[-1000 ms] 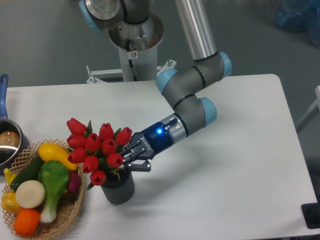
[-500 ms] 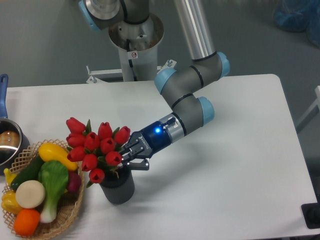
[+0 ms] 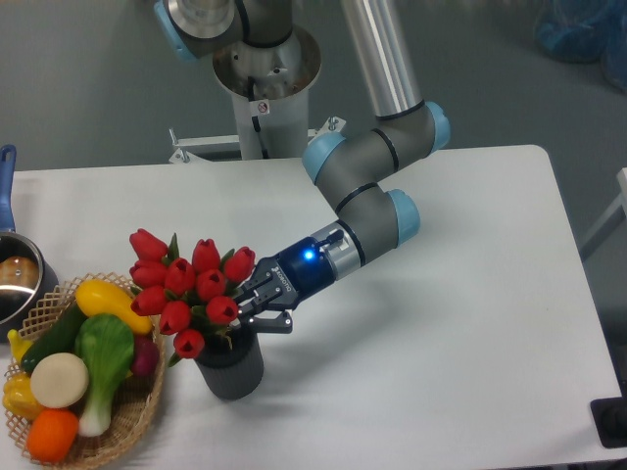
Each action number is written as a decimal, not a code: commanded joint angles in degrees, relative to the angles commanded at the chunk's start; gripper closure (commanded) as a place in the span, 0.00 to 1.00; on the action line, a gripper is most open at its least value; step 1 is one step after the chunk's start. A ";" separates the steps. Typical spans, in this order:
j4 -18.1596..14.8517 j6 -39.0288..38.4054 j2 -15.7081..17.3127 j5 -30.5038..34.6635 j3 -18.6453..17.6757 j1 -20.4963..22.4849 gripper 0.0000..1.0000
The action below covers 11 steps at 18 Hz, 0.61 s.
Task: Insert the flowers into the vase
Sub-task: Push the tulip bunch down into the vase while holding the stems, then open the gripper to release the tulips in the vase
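Observation:
The flowers (image 3: 191,285), a bunch of red tulip buds with green leaves, stand over the mouth of the vase (image 3: 231,375), with their stems reaching down into it. The vase is a short dark grey cylinder on the white table, left of centre. My gripper (image 3: 251,307) comes in from the right at a slant, just above the vase's rim. It is shut on the flowers at the base of the bunch. The stems inside the vase are hidden.
A woven wicker basket (image 3: 140,419) of toy vegetables sits just left of the vase, almost touching it. A steel pot (image 3: 14,281) with a blue handle is at the far left edge. The arm's base column (image 3: 265,93) stands behind the table.
The gripper and the flowers have shifted slightly left together. The vase has not moved.

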 joint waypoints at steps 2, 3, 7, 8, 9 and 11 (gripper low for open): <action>0.00 0.00 -0.09 0.00 0.09 0.00 0.77; 0.00 0.00 -0.09 0.09 0.09 0.00 0.76; 0.00 0.00 -0.09 0.09 0.00 0.00 0.74; 0.00 0.00 -0.09 0.00 0.00 0.00 0.72; 0.00 0.00 -0.09 0.00 0.00 0.00 0.69; 0.00 0.00 -0.09 0.09 0.00 0.00 0.69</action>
